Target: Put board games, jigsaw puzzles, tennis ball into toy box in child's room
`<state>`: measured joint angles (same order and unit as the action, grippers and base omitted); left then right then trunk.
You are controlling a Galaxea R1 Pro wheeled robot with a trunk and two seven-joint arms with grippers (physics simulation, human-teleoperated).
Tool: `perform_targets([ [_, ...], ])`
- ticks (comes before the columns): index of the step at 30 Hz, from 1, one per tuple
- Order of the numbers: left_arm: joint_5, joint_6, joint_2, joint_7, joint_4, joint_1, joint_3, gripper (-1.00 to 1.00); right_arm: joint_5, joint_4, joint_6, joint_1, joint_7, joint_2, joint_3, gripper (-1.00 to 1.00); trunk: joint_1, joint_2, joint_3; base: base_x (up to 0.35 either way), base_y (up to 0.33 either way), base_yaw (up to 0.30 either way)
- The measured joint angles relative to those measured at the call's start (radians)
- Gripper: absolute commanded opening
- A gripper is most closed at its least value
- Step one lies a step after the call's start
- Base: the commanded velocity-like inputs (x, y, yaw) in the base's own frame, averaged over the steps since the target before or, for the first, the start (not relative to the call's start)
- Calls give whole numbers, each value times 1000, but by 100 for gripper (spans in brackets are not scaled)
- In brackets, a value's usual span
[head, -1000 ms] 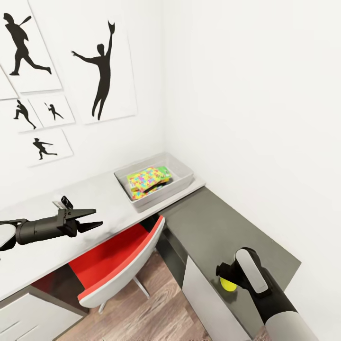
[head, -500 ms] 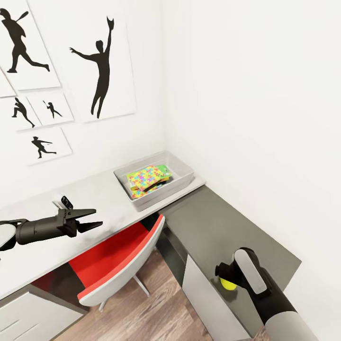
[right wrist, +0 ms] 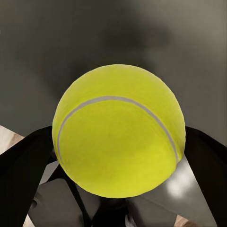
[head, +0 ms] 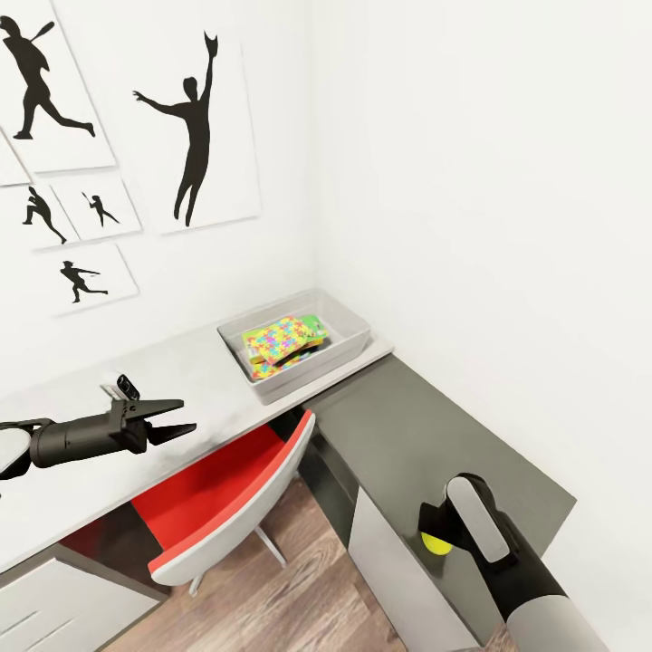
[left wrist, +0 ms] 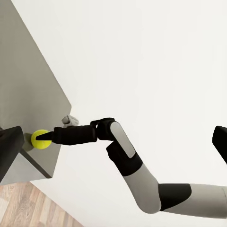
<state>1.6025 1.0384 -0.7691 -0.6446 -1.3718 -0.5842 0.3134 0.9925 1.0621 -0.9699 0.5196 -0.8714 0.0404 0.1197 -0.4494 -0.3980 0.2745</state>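
Carrying the small yellow-green tennis ball [head: 436,543], pinched by the right gripper [head: 435,536], calls for a steady lift; release above the pale grey toy box [head: 351,319]; left gripper [head: 177,418] hangs spread.

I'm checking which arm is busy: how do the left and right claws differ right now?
The left claw is open and holds nothing; the right claw is shut on the tennis ball. The left claw hangs over the pale table, pointing sideways toward the toy box; the right claw is low over the dark cabinet. Both have black fingers.
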Motion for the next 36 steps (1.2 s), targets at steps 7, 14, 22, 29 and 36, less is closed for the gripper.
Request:
perform_targets([
  [7, 0, 0, 0, 0, 0, 0, 0, 100, 0, 0, 0, 0, 0, 1, 0, -100, 0, 0, 0, 0, 0, 0],
  [14, 0, 0, 0, 0, 0, 0, 0, 100, 5, 1, 3, 0, 0, 0, 0, -100, 0, 0, 0, 0, 0, -1],
  [22, 0, 0, 0, 0, 0, 0, 0, 100, 5, 10, 3, 0, 0, -7, 1, -100, 0, 0, -9, 0, 0, -21],
  [29, 0, 0, 0, 0, 1, 0, -1, 100, 6, 138, 1, -14, 0, -3, 6, -100, 0, 0, -20, 0, 0, -1],
  [36, 0, 0, 0, -1, 3, 0, -3, 100, 10, 338, -9, -55, -3, 0, 4, -100, 0, 0, -32, 0, 0, 0],
])
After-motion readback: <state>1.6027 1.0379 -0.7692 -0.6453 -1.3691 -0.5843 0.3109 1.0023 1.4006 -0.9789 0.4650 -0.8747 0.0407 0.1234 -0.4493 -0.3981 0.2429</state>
